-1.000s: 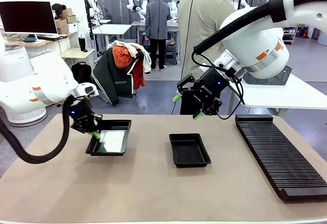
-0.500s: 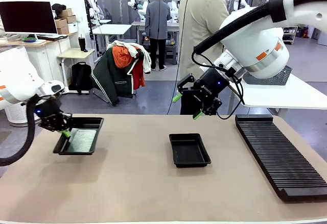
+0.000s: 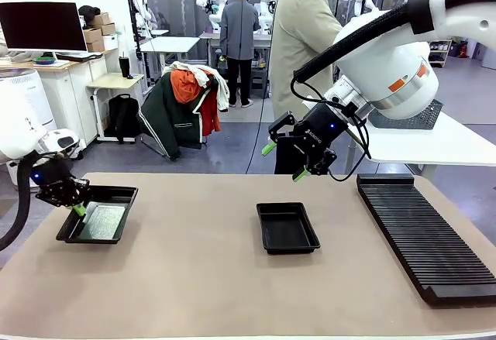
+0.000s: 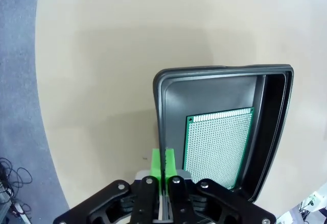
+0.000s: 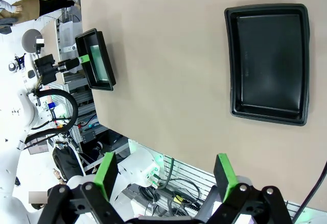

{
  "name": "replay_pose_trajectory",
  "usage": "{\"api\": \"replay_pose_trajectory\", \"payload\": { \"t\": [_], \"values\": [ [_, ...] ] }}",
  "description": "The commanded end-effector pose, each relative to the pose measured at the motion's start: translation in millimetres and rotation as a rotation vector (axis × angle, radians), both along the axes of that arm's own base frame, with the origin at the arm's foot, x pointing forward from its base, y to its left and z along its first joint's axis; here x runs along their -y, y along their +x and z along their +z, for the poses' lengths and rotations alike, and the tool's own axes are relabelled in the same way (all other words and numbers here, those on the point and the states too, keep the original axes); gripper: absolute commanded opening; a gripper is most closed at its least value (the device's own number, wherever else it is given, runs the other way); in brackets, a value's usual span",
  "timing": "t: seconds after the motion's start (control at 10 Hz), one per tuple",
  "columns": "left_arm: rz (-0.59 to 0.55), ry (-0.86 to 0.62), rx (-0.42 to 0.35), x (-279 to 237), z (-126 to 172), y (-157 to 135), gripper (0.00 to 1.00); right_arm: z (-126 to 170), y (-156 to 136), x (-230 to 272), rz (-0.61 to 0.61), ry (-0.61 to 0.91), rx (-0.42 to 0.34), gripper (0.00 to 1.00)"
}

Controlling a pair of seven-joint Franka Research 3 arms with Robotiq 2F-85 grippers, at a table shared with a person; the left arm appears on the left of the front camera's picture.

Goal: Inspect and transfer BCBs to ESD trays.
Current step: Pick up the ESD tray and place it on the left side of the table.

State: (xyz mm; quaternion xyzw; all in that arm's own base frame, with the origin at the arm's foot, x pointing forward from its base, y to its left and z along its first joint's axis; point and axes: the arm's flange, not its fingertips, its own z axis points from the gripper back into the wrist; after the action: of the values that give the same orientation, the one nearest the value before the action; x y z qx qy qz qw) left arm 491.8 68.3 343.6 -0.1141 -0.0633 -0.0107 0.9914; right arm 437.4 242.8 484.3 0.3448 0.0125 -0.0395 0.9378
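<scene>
Left gripper (image 3: 77, 210) is out at the table's (image 3: 201, 278) 9 o'clock edge, and its green pads (image 4: 157, 160) are pinched together on the rim of the first ESD tray (image 3: 118, 192). From the left wrist the clamp is plain: both pads meet on the tray's (image 4: 219, 70) side wall, no gap between them. And there's the BCB (image 4: 217, 142), 1 green dotted board lying flat on the tray floor, at 3 o'clock of the pads and close to the floor's far wall. In the front view the board (image 3: 102, 221) shows pale inside the black rim. Whether this tray rests on the table or hangs just off it, I cannot tell.

Over to the right gripper (image 3: 284, 162): it hovers in the air with its fingers spread wide apart and nothing between them, at 12 o'clock of the second ESD tray (image 3: 287, 228). That tray sits at the middle of the table, bare black floor. The right wrist looks down on it (image 5: 268, 63) at 2 o'clock, with the gripper (image 5: 166, 170) gaping at the bottom and the first tray (image 5: 95, 58) far off at 10 o'clock.

A long black slotted rack (image 3: 422, 231) lies at the table's 3 o'clock side. A person (image 3: 302, 30) stands at 12 o'clock, beyond the far edge.
</scene>
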Motion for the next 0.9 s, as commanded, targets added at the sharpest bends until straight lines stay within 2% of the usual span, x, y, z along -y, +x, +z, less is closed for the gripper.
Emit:
{"api": "replay_pose_trajectory", "payload": {
  "t": [0.0,0.4,0.8],
  "values": [
    [-0.026,-0.004,-0.012,-12.1,-10.9,7.6,0.03,0.6,2.7,-0.9,0.001,-0.018,0.0,1.0],
    [-0.043,-0.009,-0.016,-12.3,-29.4,12.1,0.03,0.6,2.7,-0.9,0.001,-0.018,0.0,1.0],
    [-0.019,0.004,-0.039,-7.0,-26.7,9.3,0.03,0.6,2.7,-0.9,0.001,-0.018,0.0,1.0]
  ]
}}
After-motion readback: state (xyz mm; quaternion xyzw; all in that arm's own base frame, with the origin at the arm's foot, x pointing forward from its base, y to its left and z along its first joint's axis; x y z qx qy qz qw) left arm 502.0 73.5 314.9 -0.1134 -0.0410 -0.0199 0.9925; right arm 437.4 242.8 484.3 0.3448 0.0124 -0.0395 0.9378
